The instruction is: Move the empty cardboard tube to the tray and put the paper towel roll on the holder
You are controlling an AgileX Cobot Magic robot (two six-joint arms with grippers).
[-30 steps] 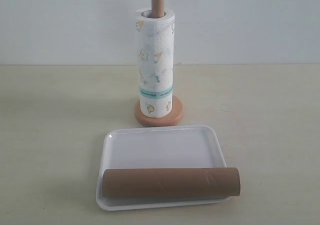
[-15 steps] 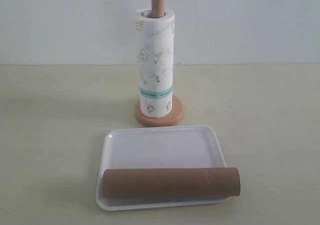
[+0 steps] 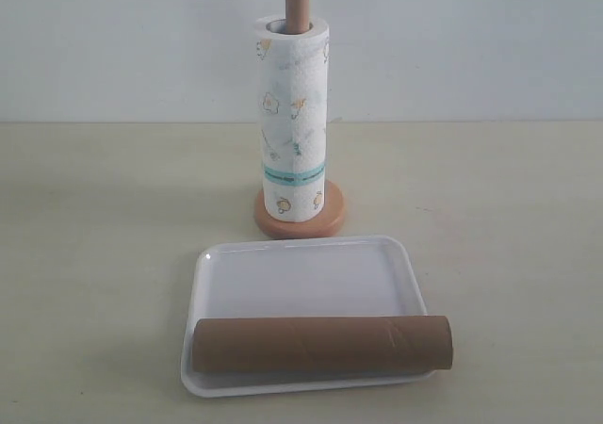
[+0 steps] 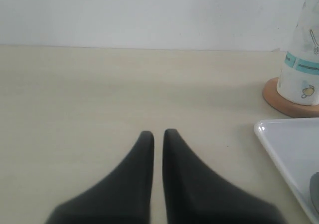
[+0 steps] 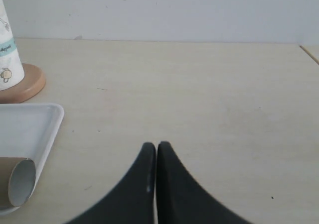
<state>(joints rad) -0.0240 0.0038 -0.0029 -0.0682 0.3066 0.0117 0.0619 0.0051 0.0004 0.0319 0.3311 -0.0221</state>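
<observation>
Though exterior shows tube (image 3: 322,345) whole | left wrist: perhaps its blurred edge

Brown cardboard tube (image 3: 322,344) lying flat across white tray (image 3: 301,278), between left hand (image 4: 158,133) and right hand (image 5: 156,145); printed paper towel roll (image 3: 293,122) upright on wooden holder (image 3: 332,217), farther ahead.

Setting: robot test bench, lab-like. Plain beige tabletop (image 3: 94,254) fills the lower two thirds of the exterior frame; blank white wall (image 3: 471,38) across the top. Centre frame: a few staged household props (paper towel roll (image 3: 292,113) on holder (image 3: 332,219), tray (image 3: 301,278)). Black left gripper (image 4: 158,132) and right gripper (image 5: 156,145) over the same surface.
</observation>
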